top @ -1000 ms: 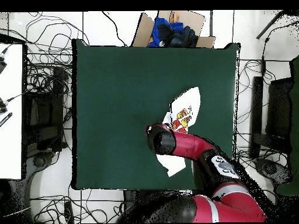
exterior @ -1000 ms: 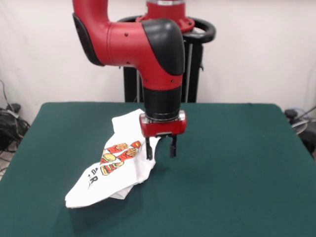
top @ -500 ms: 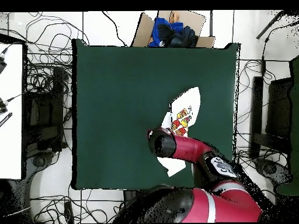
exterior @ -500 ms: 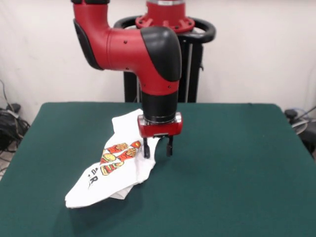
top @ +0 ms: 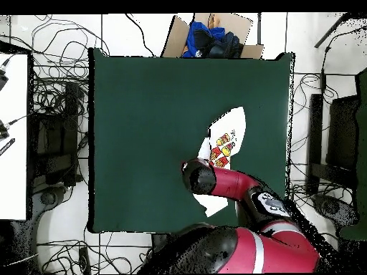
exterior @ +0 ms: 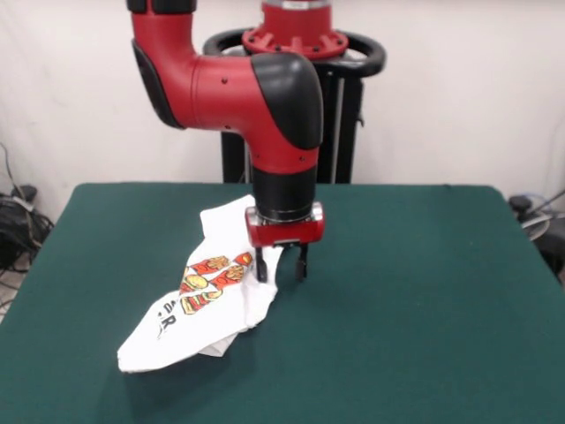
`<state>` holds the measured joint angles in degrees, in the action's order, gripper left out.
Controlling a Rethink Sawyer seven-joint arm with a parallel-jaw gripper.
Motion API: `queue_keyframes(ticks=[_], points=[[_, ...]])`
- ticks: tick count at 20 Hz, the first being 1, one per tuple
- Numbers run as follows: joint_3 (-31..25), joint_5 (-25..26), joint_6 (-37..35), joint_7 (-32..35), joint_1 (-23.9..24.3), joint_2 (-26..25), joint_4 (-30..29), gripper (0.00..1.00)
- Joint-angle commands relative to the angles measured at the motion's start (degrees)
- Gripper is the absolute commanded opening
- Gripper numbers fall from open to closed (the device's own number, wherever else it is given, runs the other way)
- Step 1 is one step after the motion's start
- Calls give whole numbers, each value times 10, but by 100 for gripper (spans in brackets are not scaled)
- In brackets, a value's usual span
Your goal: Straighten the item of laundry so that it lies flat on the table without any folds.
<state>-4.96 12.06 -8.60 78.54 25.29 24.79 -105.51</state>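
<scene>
Crumpled white printed T-shirt (exterior: 207, 296) lying folded on the left part of the green table (exterior: 415, 291), gripper (exterior: 282, 268) hanging over the shirt's right edge, fingers spread apart, nothing held between them

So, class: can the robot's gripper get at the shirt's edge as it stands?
Probably yes: the gripper hangs open right at the crumpled shirt's edge, with bare table on its other side.

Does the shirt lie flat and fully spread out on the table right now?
No, the shirt is bunched into a narrow folded strip on the table, with only part of its print showing.
</scene>
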Motion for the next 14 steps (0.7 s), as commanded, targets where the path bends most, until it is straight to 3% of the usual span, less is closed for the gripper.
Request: queue_keyframes(ticks=[1,9,14], points=[[21,14,-38,65,-20,-26,39,100],[59,14,-55,66,-43,-8,45,100],[55,11,-64,57,-35,-7,49,100]])
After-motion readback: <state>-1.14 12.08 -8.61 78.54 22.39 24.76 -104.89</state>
